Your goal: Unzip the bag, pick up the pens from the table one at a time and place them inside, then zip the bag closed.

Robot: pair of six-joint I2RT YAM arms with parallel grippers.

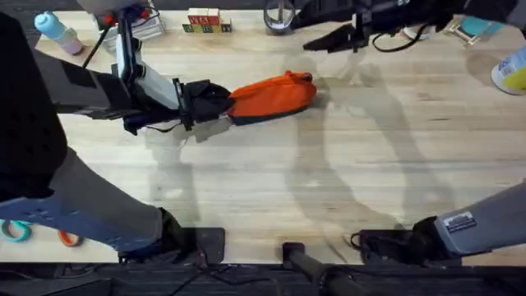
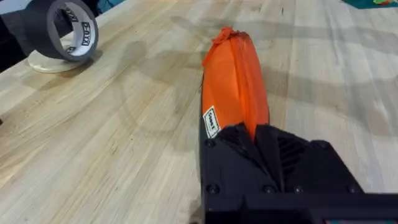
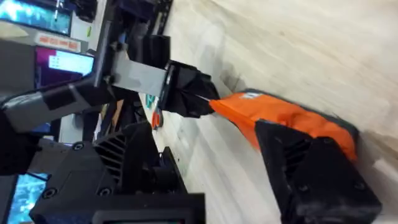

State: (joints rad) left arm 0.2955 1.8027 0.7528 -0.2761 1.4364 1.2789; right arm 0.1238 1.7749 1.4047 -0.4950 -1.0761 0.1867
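Observation:
The orange bag [image 1: 275,94] lies on the table [image 1: 329,173], back of centre, and its top zipper [image 2: 245,81] looks closed. My left gripper [image 1: 215,100] reaches in from the left and is shut on the bag's left end; its black fingers [image 2: 261,149] cover that end of the bag [image 2: 233,87]. My right gripper [image 1: 316,43] hangs raised near the bag's right end, open and holding nothing. In the right wrist view its fingers [image 3: 311,168] stand wide apart with the bag [image 3: 280,118] beyond them. The pens are out of view.
A black tape roll [image 2: 65,31] stands at the table's back near the middle [image 1: 279,15]. Letter blocks [image 1: 205,20] and a blue bottle [image 1: 53,29] sit at the back left. Teal and orange rings lie at the front left, and a container [image 1: 509,70] stands at the right edge.

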